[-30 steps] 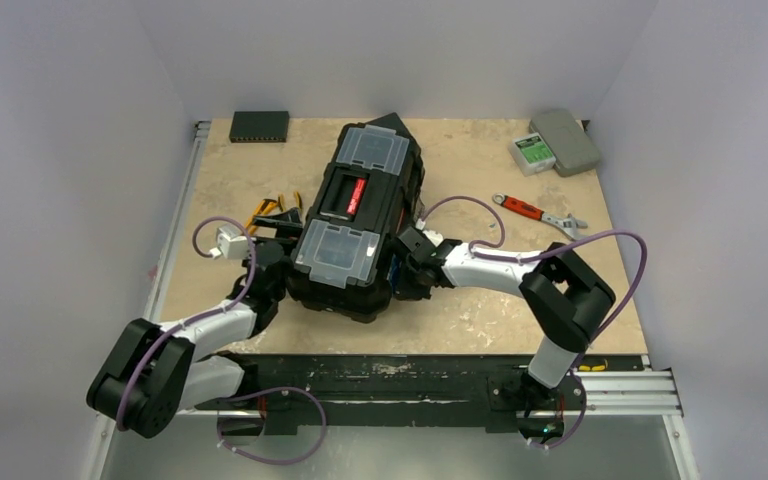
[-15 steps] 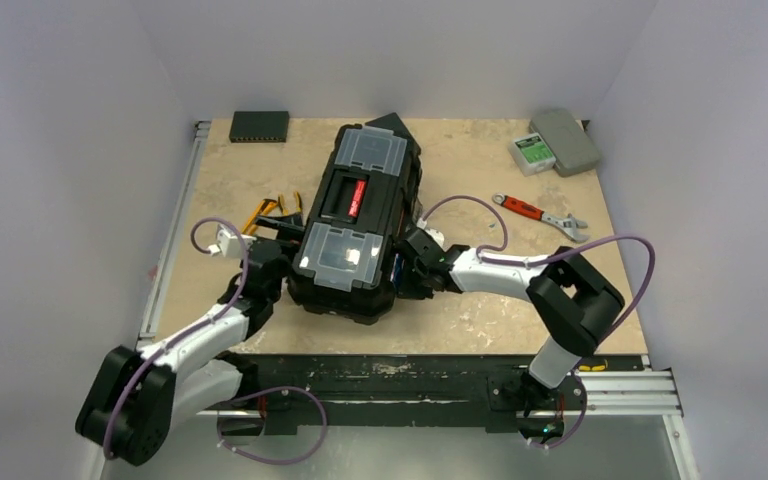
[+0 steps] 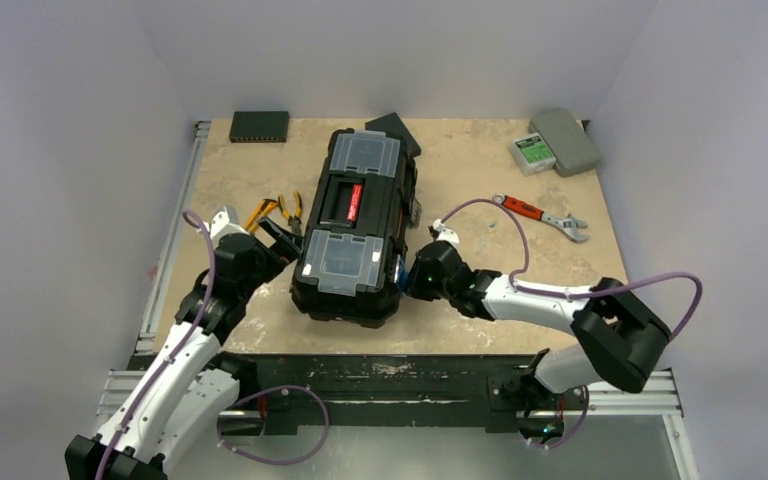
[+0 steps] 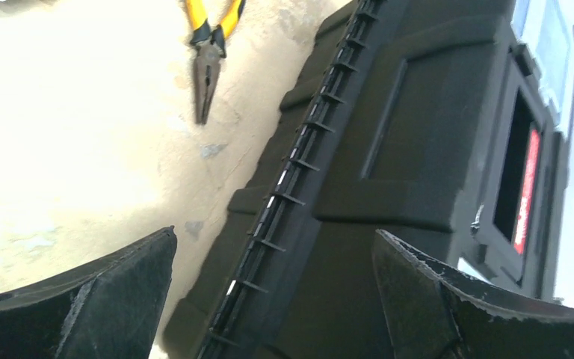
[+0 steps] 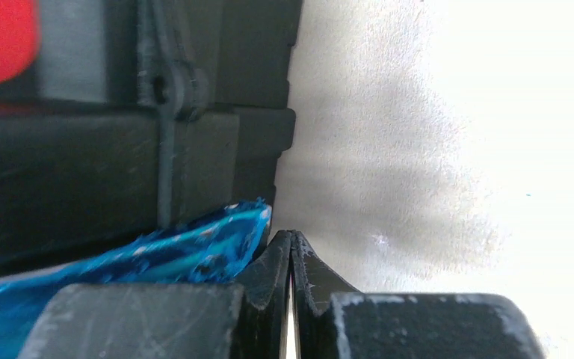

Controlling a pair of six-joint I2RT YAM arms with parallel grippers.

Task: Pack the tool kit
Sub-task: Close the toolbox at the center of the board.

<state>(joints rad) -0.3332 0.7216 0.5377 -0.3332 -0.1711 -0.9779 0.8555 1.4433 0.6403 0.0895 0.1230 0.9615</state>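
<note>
The mottled beige table (image 3: 480, 310) carries the toolbox (image 3: 355, 235) at its middle. It is long, black moulded plastic, ribbed along its side seam. It has two clear compartment lids (image 3: 365, 150) and a red label (image 3: 356, 195) in the handle recess. From above the main lid looks shut, though I cannot be sure of the latches.

I judge the packing barely begun. The red-handled wrench (image 3: 540, 215), with its bare metal jaws, lies well apart to the box's right. The yellow-handled pliers (image 4: 205, 60) lie near its left flank. Both are outside the box.

My left pincer (image 4: 273, 239) hangs spread wide by the box's left side, holding nothing. Its fingers (image 4: 105, 292) are matte and scuffed, and the ribbed edge shows between them. My right pincer (image 5: 291, 239) is pressed together and empty, low at the box's right wall. Just beside its tips is a crinkled, glossy blue scrap (image 5: 157, 254) at the box's base. The wrist view is too close to say what that is.
</note>
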